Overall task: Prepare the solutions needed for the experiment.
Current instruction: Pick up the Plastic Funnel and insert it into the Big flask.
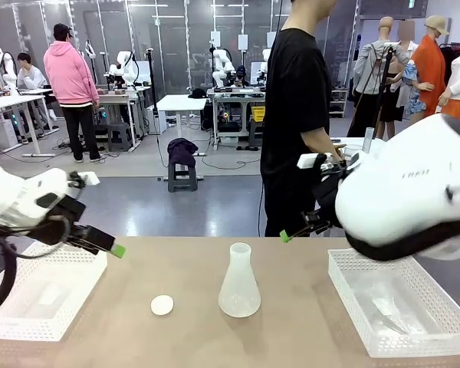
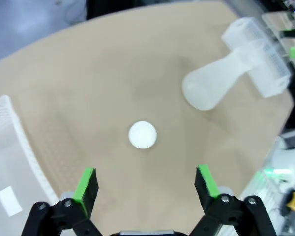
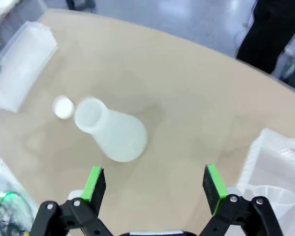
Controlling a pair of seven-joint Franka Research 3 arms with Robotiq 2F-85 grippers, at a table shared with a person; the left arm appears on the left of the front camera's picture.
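The left gripper hangs over the tan table with its jaws spread wide, pinching nothing. The white round cap lies mid-frame, just beyond its fingertips. The right gripper is likewise spread and empty. The frosted conical flask stands upright at lower centre of the front view, right of the cap, but whether any solution sits inside cannot be told. A white mesh basket sits lower left and a second basket lower right.

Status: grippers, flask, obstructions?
Left gripper open, empty, aimed at cap. Right gripper open, empty, aimed at flask. Flask upright, uncapped, liquid unclear. Nothing blocking.
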